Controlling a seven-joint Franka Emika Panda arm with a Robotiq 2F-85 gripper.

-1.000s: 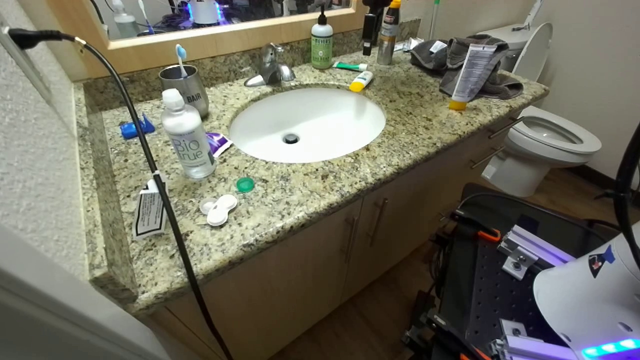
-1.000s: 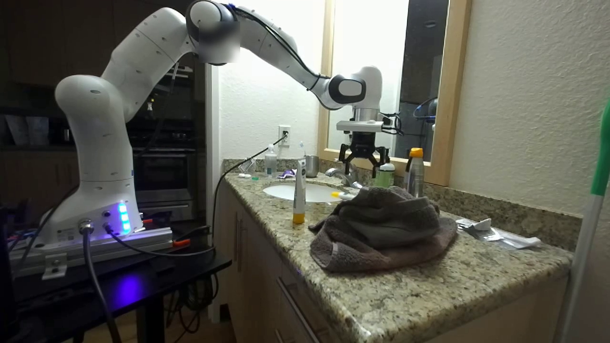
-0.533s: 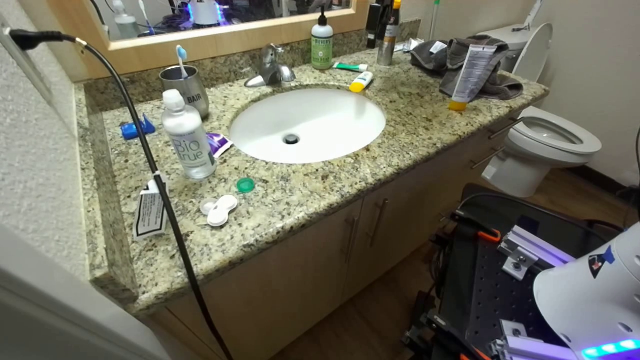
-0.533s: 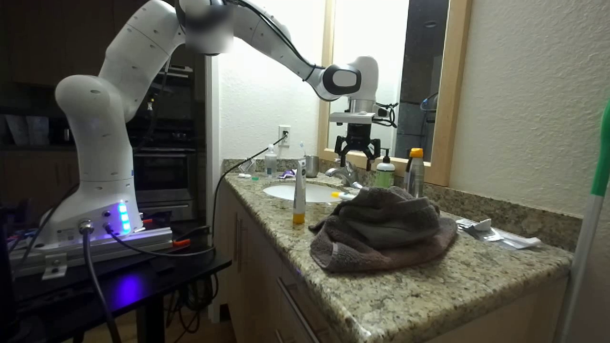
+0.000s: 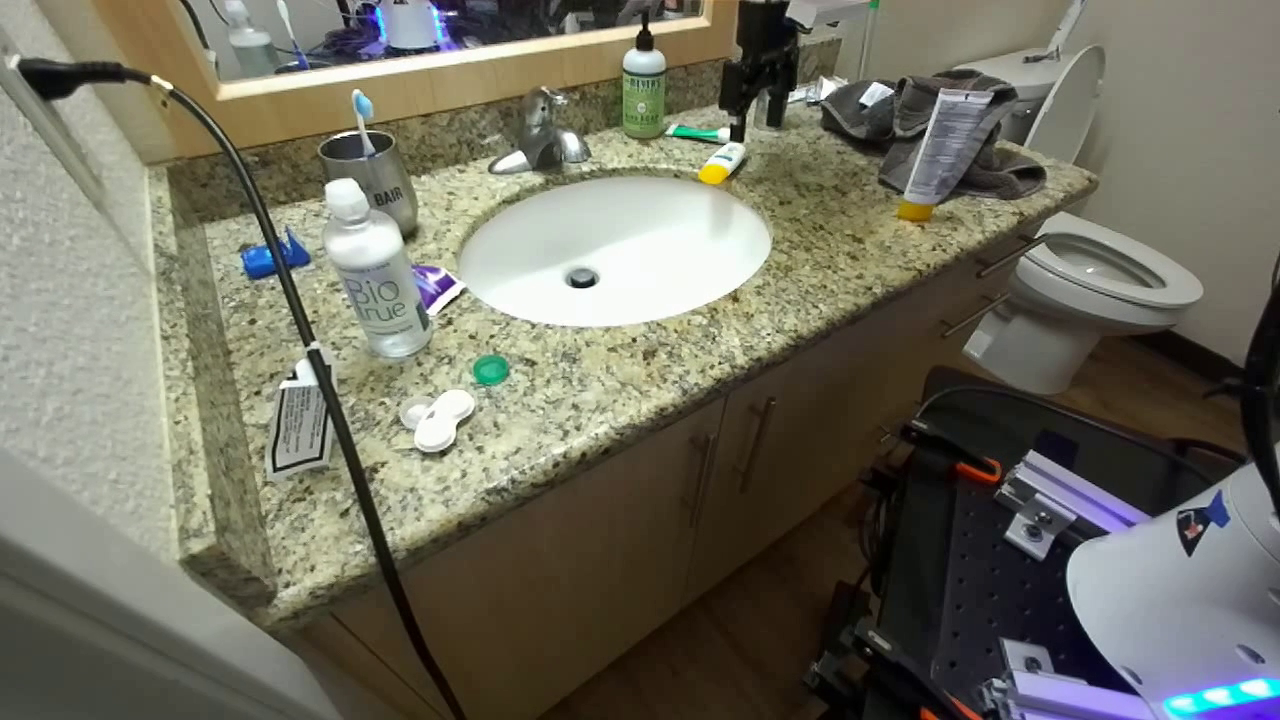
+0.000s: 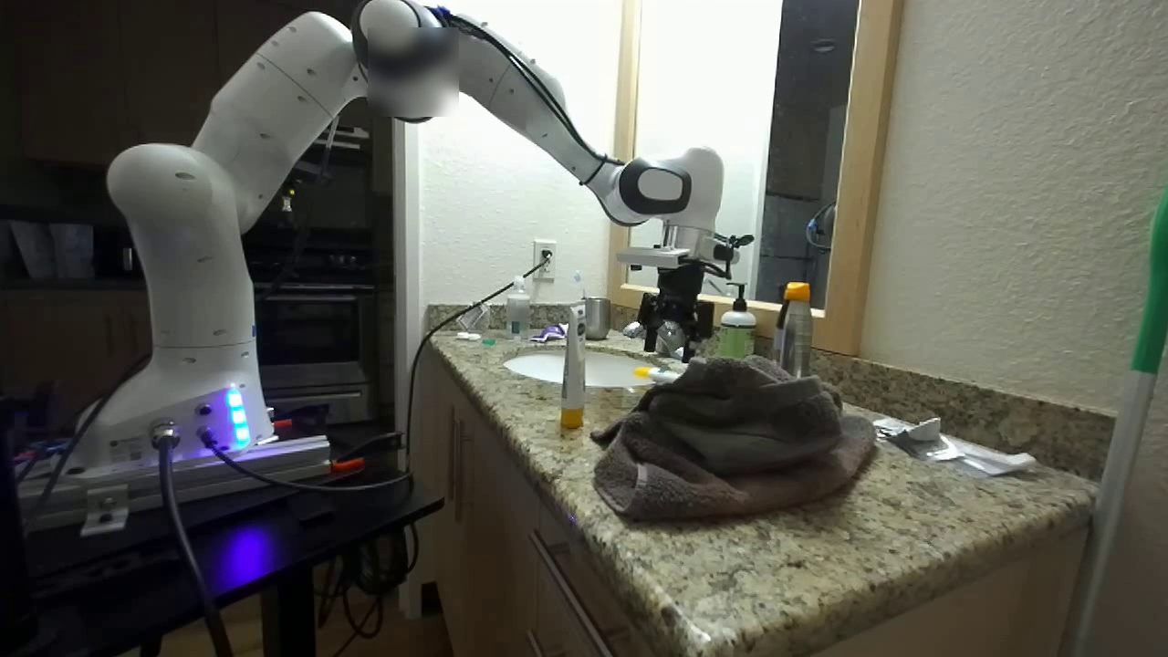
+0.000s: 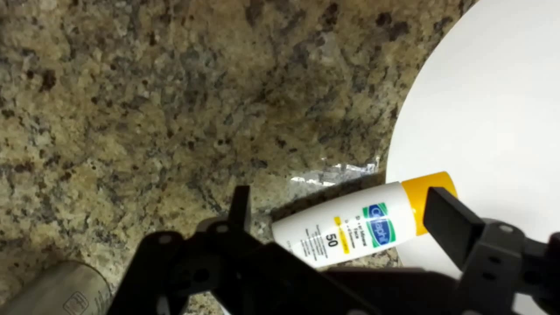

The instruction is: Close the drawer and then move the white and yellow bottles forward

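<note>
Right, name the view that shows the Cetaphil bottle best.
The wrist view: the Cetaphil bottle is large, its brand name readable. In an exterior view it lies small by the sink; in an exterior view the towel partly hides it.

Wrist view: a fingertip (image 7: 453,225) covered part of the yellow cap (image 7: 416,197) on the white bottle (image 7: 350,225); metallic can (image 7: 65,286) was cut off lower left. In an exterior view, the arm (image 6: 411,78) was blurred at the elbow.

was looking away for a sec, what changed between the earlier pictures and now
The gripper rose slightly, then came down toward the lying white and yellow bottle, its angle slightly changed. Its jaws are open; nothing was taken hold of or let go. That bottle, the standing tube, towel and soap bottle stayed put.
</note>
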